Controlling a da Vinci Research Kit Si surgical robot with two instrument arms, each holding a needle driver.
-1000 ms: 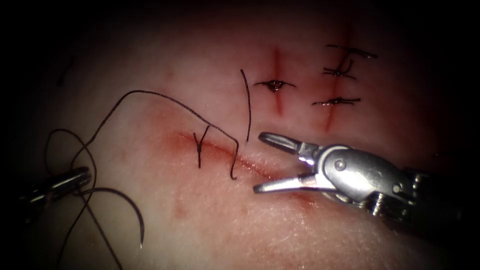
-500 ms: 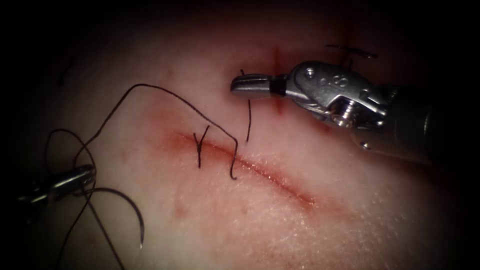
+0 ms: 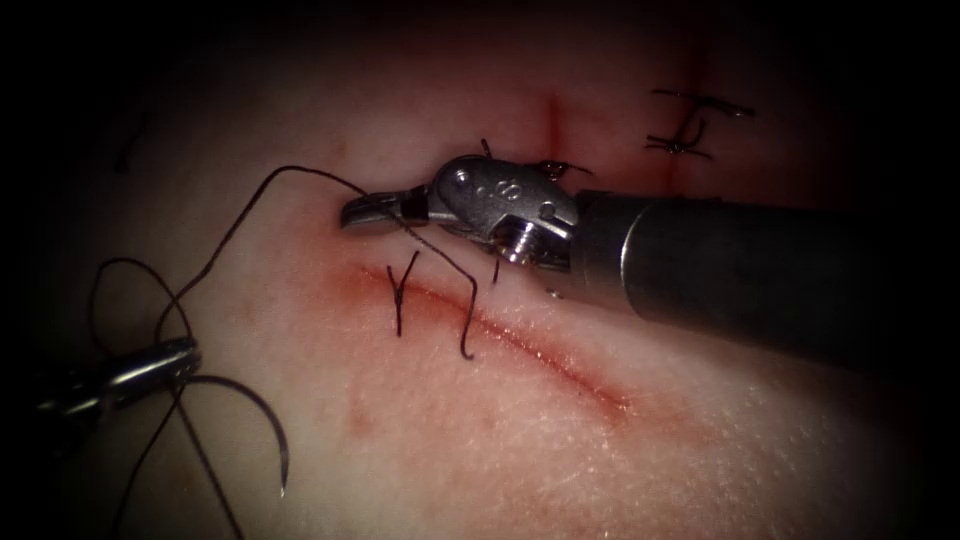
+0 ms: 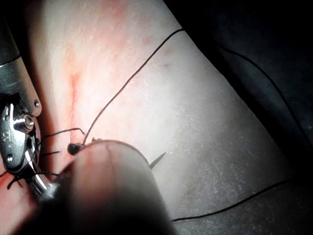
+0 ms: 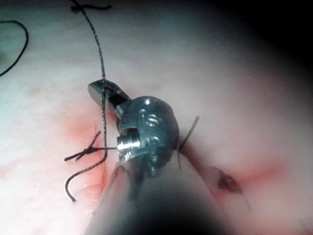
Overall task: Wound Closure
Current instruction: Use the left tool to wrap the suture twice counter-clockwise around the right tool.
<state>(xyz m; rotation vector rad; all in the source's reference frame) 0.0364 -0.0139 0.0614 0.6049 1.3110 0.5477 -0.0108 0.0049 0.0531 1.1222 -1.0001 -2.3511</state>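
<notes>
Right claw [image 3: 362, 212] together at the thread [image 3: 225, 235], left claw [image 3: 150, 365] clamped on the thread, needle [image 3: 262, 412] free on tissue [image 3: 480, 440]

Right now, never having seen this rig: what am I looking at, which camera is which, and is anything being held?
This is a two-armed surgical practice robot stitching a cut in a slab of pork, the tissue. One picture looks down from an overhead scope; the other two come from small cameras riding on each arm.

The right gripper, on the thick shaft entering from the scope picture's right, is shut under the dark thread, not gripping it, just above the cut's left end; its own camera shows the thread crossing its tip.

The left gripper sits left of the cut among loops of thread; whether it grips any I cannot tell.

The curved needle lies loose on the tissue, left of the cut, held by nothing. Finished stitches sit further back.
</notes>
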